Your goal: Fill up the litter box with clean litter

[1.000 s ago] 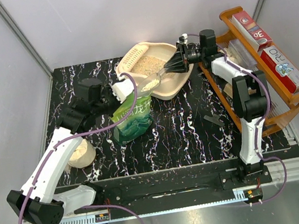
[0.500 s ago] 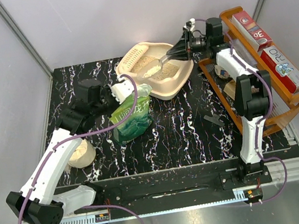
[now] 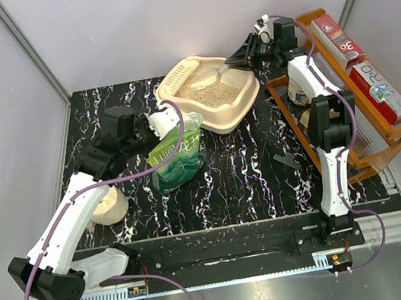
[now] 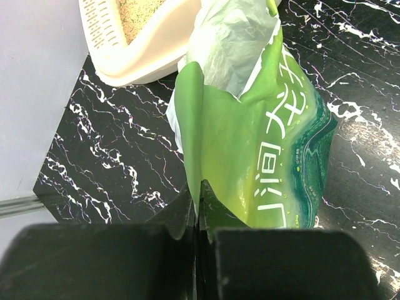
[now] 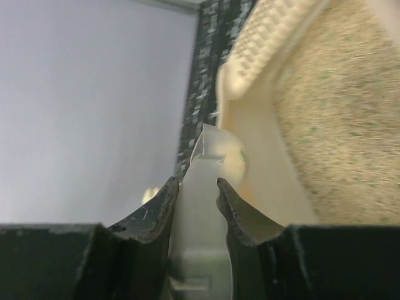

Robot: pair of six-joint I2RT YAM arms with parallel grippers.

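The litter box (image 3: 248, 102) sits at the far edge of the black marbled table (image 3: 249, 161), right of centre, with its slotted corner turned toward the far left corner. The clean litter (image 3: 214, 95) lies inside it as a pale tan bed covering most of the floor. The right gripper (image 3: 239, 57) hovers above the box's far right rim, its jaws narrowed onto the flat handle of a translucent white scoop (image 3: 206, 80), whose bowl reaches out over the litter. In the right wrist view the handle is pinched between both fingers (image 5: 153, 212). The left gripper (image 3: 159, 121) is just beside the box's near left rim, clamped tight on the torn top edge of a green bag (image 3: 176, 154). The bag stands open on the table right against the box; whether they touch I cannot tell. An orange rack (image 3: 395, 139) holding red cartons (image 3: 374, 90) runs along the right edge, and a cream tape roll (image 3: 110, 206) lies near the left edge.
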